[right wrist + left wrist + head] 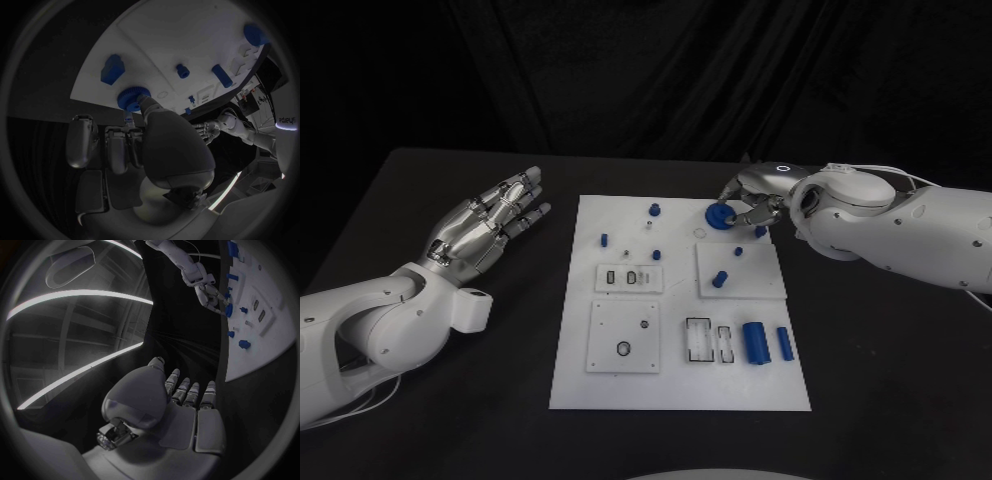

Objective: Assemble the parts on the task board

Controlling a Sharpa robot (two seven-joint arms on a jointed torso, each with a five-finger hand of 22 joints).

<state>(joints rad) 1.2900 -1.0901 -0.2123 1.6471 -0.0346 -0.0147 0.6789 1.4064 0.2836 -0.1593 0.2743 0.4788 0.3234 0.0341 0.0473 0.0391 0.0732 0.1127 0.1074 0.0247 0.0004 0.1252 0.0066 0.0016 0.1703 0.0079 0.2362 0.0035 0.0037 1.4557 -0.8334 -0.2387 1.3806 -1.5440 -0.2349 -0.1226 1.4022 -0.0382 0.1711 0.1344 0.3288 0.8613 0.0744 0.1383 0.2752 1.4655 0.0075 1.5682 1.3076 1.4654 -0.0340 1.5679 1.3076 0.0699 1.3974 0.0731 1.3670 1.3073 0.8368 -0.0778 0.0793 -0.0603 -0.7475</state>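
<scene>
While the left hand (485,222) lies spread and empty beside the white task board (678,385), the right hand (750,205) pinches a round, ridged blue knob (720,217) over the board's far right corner, its flat face tilted toward the camera.

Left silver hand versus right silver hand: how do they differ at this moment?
The left silver hand holds nothing, fingers stretched and apart; the right silver hand pinches a round blue ridged part. The left hand sits beside the white task board, over the black table; the right hand is over the board's far edge. Both are silver, on white arms.
</scene>
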